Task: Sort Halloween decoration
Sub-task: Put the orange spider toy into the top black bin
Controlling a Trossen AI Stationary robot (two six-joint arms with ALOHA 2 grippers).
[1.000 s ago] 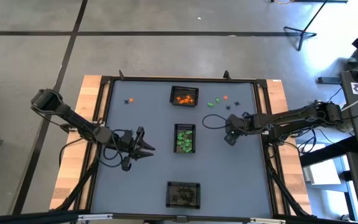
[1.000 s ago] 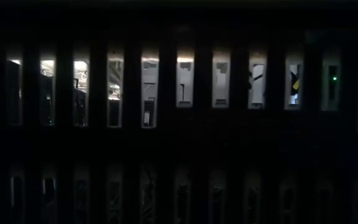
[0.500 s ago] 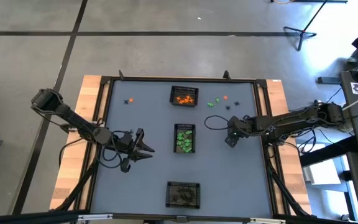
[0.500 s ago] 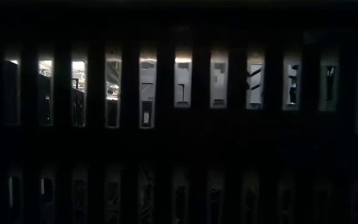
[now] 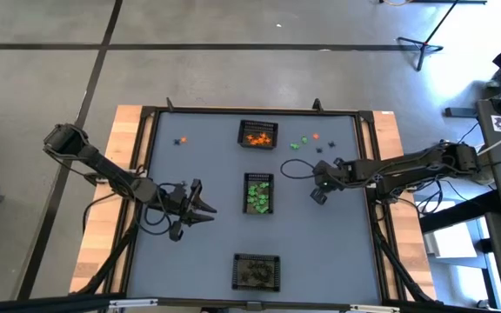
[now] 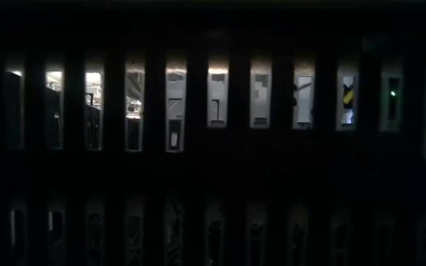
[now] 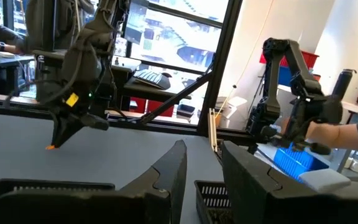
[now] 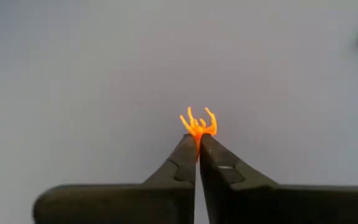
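Note:
My right gripper [image 5: 317, 195] stands right of the table's middle, shut on a tiny orange spider trinket [image 8: 198, 123]; the left wrist view shows the same orange trinket [image 7: 50, 147] at its tips. Loose Halloween decoration lies at the far right: green [image 5: 303, 141], orange [image 5: 316, 136] and black [image 5: 318, 149] pieces. Another small pair [image 5: 181, 139] lies at the far left. My left gripper [image 5: 209, 209] waits left of the middle, open, with nothing between its fingers [image 7: 169, 177]. My right gripper pinches the orange spider's body [image 8: 197, 132] between the very tips of its two fingers. The legs fan out beyond the tips. The fingers slant down toward the table. Whether the spider is clear of the table, I cannot tell.
Three black mesh baskets stand in a row down the table's middle: a far one with orange pieces [image 5: 257, 135], a middle one with green pieces [image 5: 258, 192], a near one with dark pieces [image 5: 257, 271]. A raised black frame [image 5: 150, 122] rims the table. A mesh wall fills the low view.
My right gripper has shifted a little toward the table's left edge.

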